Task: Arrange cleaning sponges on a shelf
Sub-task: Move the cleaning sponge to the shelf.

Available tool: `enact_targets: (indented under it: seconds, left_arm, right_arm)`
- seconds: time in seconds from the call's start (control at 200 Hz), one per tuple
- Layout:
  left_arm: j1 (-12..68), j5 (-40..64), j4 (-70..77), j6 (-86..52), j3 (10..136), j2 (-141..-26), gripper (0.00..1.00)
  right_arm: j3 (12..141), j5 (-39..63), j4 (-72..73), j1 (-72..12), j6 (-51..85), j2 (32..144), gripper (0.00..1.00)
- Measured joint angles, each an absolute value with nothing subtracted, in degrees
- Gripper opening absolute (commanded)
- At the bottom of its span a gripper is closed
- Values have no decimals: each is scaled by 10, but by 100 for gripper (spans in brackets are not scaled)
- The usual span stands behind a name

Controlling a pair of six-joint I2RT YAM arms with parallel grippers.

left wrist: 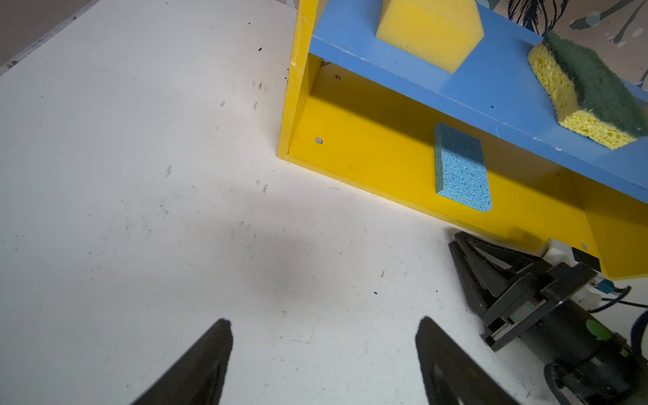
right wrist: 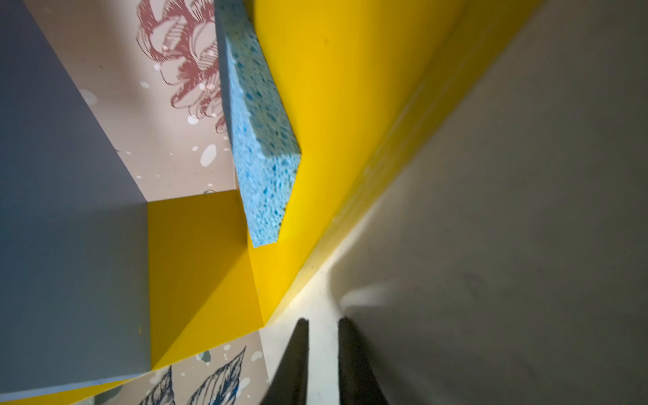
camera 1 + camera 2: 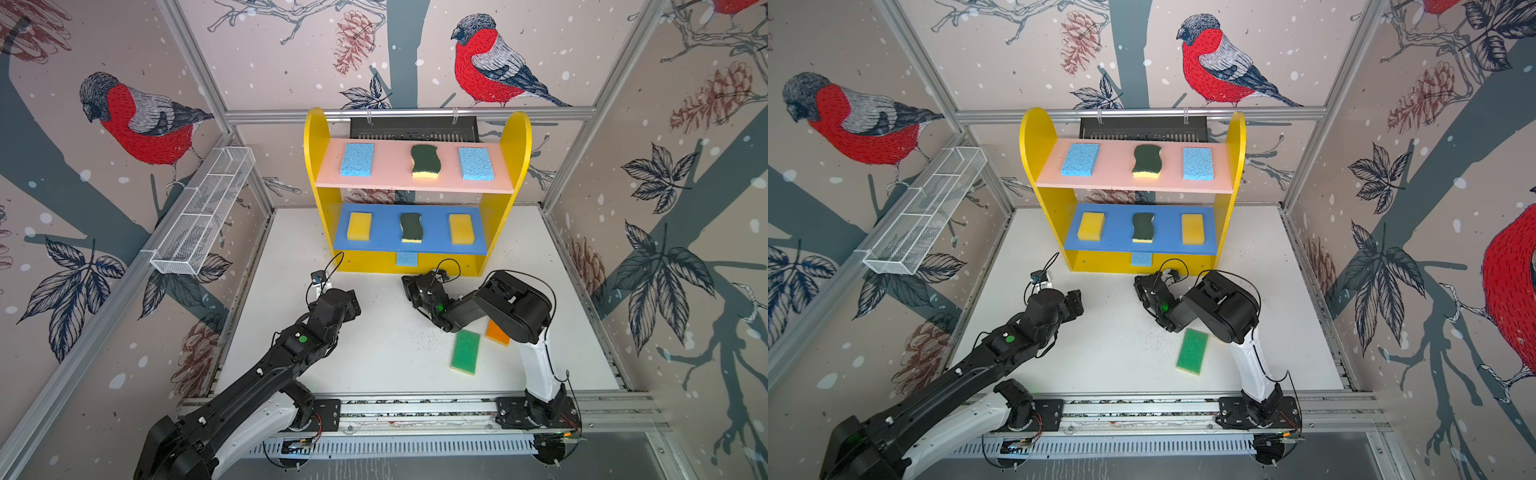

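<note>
I'm watching the left gripper (image 1: 324,321) hovering, jaws apart, over the tabletop (image 1: 140,175) while a light blue sponge (image 1: 461,168) is lying on the yellow bottom of the shelf (image 1: 368,140), under the blue board (image 1: 491,87) carrying a yellow sponge (image 1: 427,31) and a green-topped sponge (image 1: 589,91).

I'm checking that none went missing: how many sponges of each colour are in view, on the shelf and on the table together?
Light blue sponges: 3
Dark-green wavy sponges: 2
Yellow sponges: 2
Green sponge: 1
Orange sponge: 1
Total: 9
</note>
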State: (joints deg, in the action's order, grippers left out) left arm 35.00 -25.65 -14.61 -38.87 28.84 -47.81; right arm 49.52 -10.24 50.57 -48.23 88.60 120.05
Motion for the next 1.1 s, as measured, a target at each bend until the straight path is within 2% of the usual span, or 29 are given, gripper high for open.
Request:
enact_targets:
  seconds: [0.045,0.095,0.455,0.765,0.805,1.101]
  left_arm:
    - [350,-255,-149,-387,288,-477,86]
    - [350,-255,-154,-385,289,-477,86]
    - [350,-232,-192,-387,301,-451,86]
    - [359,-206,-209,-384,302,-439,87]
    - [363,-203,-209,-379,302,-440,88]
    - [481,-197,-198,-356,328,-508,88]
  right_arm:
    - [493,-88,489,-482,865,1186,47]
    - [488,-75,471,-482,841,1170,52]
    - [435,-51,294,-494,696,992,58]
    - [402,-118,137,-495,601,818,77]
    - [401,-121,114,-490,593,801,83]
    - [389,-135,-34,-425,543,700,86]
